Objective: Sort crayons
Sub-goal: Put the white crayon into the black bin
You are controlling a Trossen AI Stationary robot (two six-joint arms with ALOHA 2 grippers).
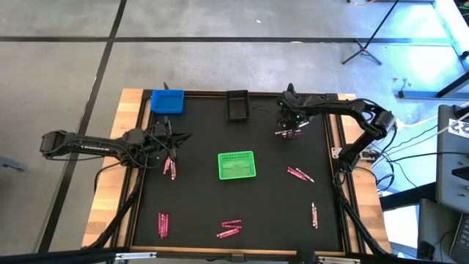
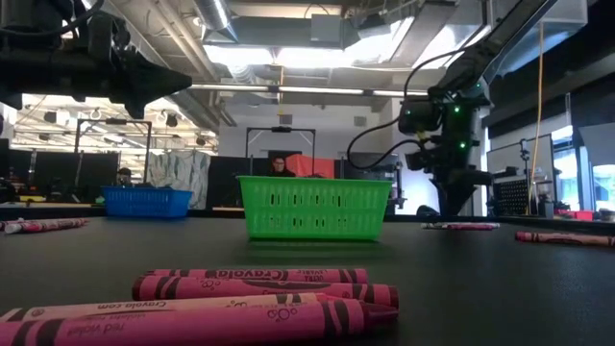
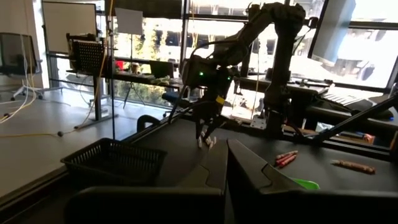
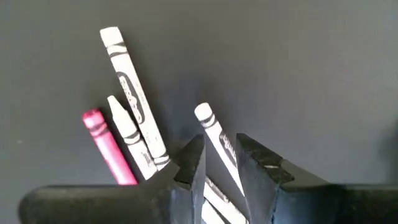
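Observation:
My right gripper (image 4: 221, 163) points down at the mat's far right (image 1: 293, 125) and is open over a white crayon (image 4: 211, 127). Several more white crayons (image 4: 132, 93) and a pink crayon (image 4: 107, 146) lie flat on the mat beside it. Other pink crayons lie in small groups over the mat (image 1: 300, 174) (image 1: 229, 229) (image 1: 163, 224) (image 1: 169, 167). My left gripper (image 1: 176, 139) hovers level over the mat's left side, shut and holding nothing (image 3: 226, 168). My right gripper holds its two fingers apart over the white crayon, above the wrapped shaft (image 4: 219, 146) a little back from one end. The fingers come from above, pointing down, and stand over the crayon. One end of the crayon sticks out past them, flat on the mat; the fingers hide the rest.
A green bin (image 1: 237, 165) stands in the middle of the mat, a blue bin (image 1: 167, 101) at the far left and a black bin (image 1: 237, 105) at the far middle. The black mat has a raised wooden border (image 1: 132, 147).

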